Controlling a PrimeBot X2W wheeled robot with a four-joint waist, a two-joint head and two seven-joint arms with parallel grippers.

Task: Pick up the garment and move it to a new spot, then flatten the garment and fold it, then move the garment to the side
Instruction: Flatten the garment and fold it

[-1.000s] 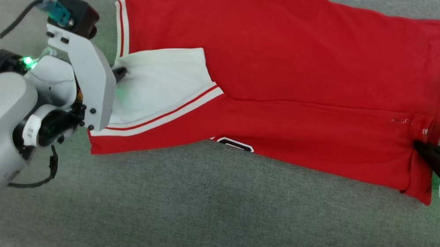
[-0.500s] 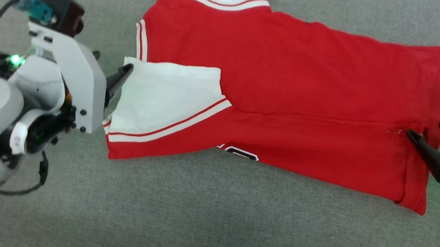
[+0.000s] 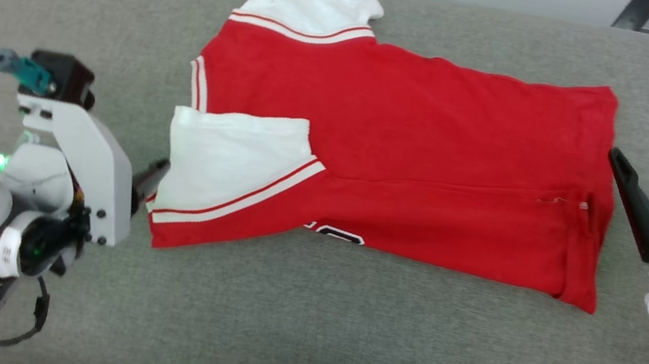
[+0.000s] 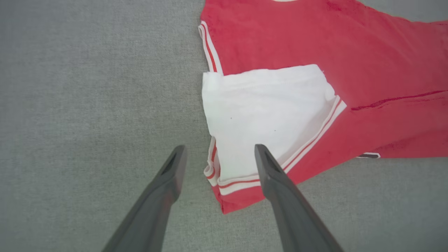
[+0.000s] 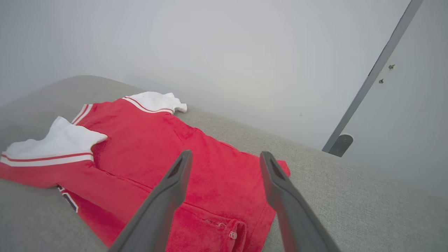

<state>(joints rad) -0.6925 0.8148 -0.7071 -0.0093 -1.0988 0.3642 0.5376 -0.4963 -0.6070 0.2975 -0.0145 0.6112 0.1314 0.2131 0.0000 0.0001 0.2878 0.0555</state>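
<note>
I see my left gripper (image 4: 219,148) released and empty at the near white sleeve, and my right gripper (image 3: 645,146) released too, just beside the hem. The garment (image 3: 406,130) lies folded lengthwise on the grey fabric surface (image 3: 299,336), its other sleeve farthest

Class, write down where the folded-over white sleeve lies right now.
In the head view, the sleeve lies flat on the jersey's left end, at its near edge, beside the open left gripper.

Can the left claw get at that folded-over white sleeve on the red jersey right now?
Probably yes: the open left claw sits right at a corner of the white sleeve on the garment, with nothing between them.
</note>
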